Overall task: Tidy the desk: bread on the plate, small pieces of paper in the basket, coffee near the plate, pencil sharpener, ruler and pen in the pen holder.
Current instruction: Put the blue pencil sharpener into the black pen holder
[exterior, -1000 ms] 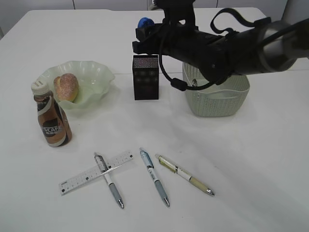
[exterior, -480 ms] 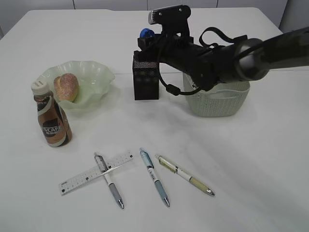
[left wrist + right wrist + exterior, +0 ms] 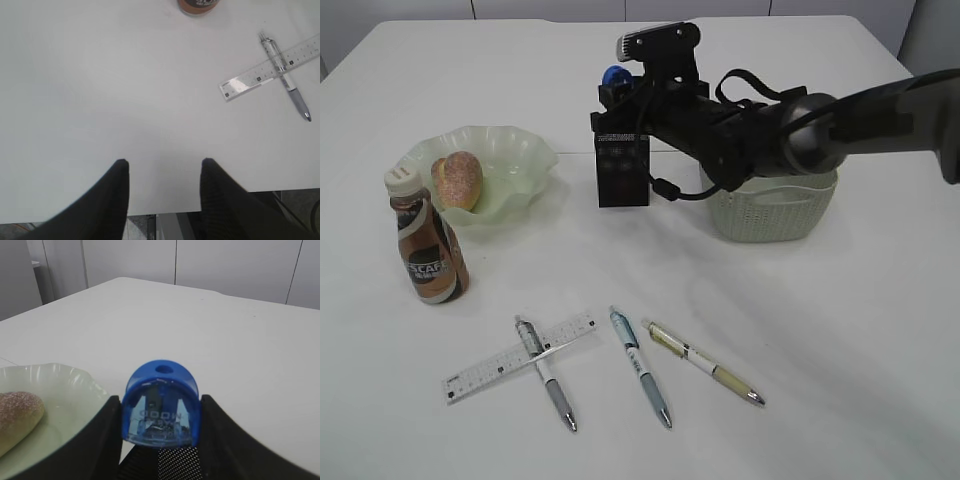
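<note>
- sharpener (image 3: 161, 407): blue and domed, clamped between the right gripper (image 3: 618, 88) jaws, which stand about half open around it; it hangs just above the holder (image 3: 622, 168), whose dotted rim shows directly below the jaws in the wrist view. not dropped in yet, so i judge this step nearly done.
- bread (image 3: 458, 179): already in the plate (image 3: 510, 155), off to the left of the right gripper. done.
- coffee (image 3: 426, 247): upright just beside the plate, on its near side. looks done.
- basket (image 3: 772, 208): under the right arm, behind the gripper; no paper scraps show on the desk (image 3: 840, 330), and its inside is hidden.
- ruler (image 3: 518, 356): flat on the desk, well short of the holder, with a pen (image 3: 545, 372) lying across it. left to do.
- two more pens (image 3: 639, 365) lie near the ruler, also left to do.
- left gripper (image 3: 164, 165): about half open, holding nothing, over bare desk at the near edge; ruler and crossed pen ahead to its right.
</note>
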`<state>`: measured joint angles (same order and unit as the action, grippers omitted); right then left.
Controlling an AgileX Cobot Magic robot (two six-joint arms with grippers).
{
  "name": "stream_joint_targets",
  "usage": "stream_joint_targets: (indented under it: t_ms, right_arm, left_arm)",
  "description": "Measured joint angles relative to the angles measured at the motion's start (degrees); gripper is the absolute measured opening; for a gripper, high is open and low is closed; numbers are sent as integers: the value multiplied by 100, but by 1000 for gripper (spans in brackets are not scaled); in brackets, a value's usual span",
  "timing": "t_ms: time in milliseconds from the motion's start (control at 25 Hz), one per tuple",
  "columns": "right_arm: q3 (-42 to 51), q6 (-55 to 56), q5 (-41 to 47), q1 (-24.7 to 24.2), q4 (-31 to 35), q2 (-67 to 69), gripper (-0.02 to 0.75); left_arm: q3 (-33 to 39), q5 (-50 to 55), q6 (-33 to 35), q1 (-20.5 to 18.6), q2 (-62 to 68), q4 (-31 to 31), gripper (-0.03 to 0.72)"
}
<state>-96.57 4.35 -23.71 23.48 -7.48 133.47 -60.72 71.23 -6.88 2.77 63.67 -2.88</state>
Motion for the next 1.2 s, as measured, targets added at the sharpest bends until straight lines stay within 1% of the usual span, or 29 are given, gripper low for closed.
stream_joint_targets:
  t_ms: [200, 360, 1200]
  right_arm:
    - [-271, -17, 125, -49, 0, 253, 340]
    - [-287, -27, 241, -68, 0, 305, 340]
    - [-328, -131, 241, -68, 0, 359, 343]
  left_arm:
    - [0, 0, 0, 0, 0, 0, 333]
    - [0, 0, 0, 0, 24, 0, 331]
    - [0, 0, 0, 0, 167, 0, 317]
